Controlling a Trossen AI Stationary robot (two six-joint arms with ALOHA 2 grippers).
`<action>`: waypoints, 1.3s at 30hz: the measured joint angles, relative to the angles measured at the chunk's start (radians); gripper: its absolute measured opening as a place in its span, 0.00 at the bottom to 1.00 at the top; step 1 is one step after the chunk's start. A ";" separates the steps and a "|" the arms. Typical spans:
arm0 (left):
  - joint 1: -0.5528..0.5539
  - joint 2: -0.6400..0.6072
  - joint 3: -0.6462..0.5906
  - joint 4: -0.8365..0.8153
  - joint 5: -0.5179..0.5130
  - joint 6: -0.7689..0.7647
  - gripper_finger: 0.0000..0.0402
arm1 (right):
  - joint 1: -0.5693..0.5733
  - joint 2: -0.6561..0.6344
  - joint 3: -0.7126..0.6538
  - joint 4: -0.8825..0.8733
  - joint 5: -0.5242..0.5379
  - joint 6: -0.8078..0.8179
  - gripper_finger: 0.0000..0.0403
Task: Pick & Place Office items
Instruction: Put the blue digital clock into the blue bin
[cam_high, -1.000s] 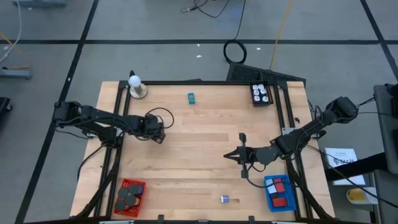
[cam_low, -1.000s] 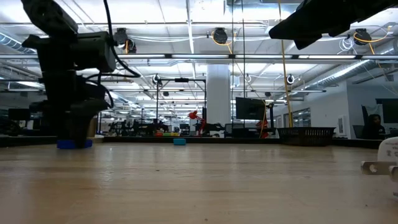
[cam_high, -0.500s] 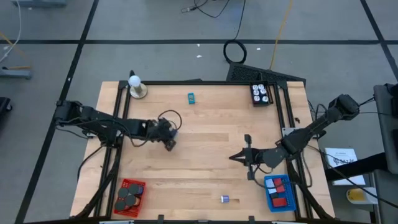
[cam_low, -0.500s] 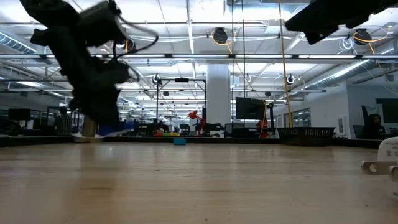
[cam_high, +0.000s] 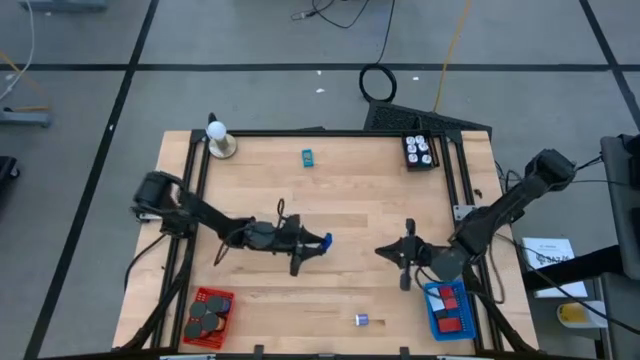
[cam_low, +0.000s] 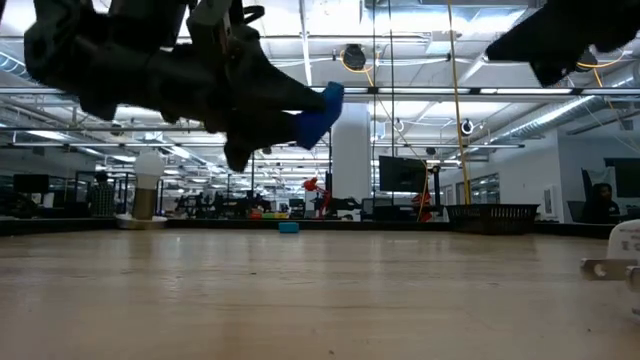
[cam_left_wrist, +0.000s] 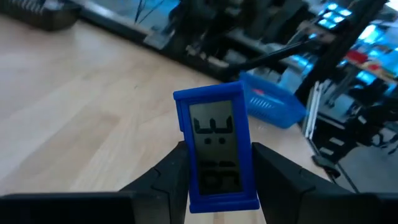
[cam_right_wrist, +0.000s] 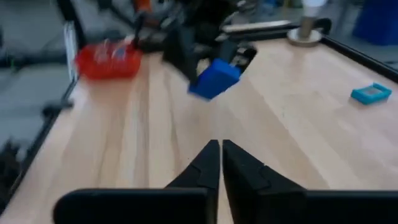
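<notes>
From where I stand, the carry is the step in hand. The left gripper (cam_high: 318, 243) has its jaws clamped on a blue block (cam_left_wrist: 217, 146) with a grey screen face (a little clock or timer, by the look of it), and holds it up clear of the worktop (cam_high: 340, 200), about midway across the boards and well short of the blue basket (cam_high: 447, 309). From table level the block (cam_low: 320, 112) hangs high over the wood.

The right gripper (cam_high: 405, 257) waits just beside the blue basket, on the side facing the left arm, jaws pressed together on nothing.

My guess is the block belongs in the blue basket, since blue and red pieces already lie there, while the red basket (cam_high: 208, 313) holds black discs. The next move, then, calls for a handover of the block from the left gripper to the right one.

Far from the blue basket, a small teal piece (cam_high: 308, 156) lies loose near the back edge, and a tiny purple bit (cam_high: 362, 320) sits between the two baskets.
</notes>
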 joint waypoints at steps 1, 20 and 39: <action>-0.004 0.036 0.000 0.067 0.000 0.021 0.37 | -0.007 0.023 -0.024 0.072 0.018 0.016 0.04; -0.008 0.176 0.141 0.308 0.022 0.237 0.37 | -0.218 0.552 -0.092 1.271 -0.096 -0.124 0.81; -0.008 0.176 0.140 0.320 0.021 0.237 0.38 | -0.291 0.655 0.053 1.270 -0.154 -0.136 0.72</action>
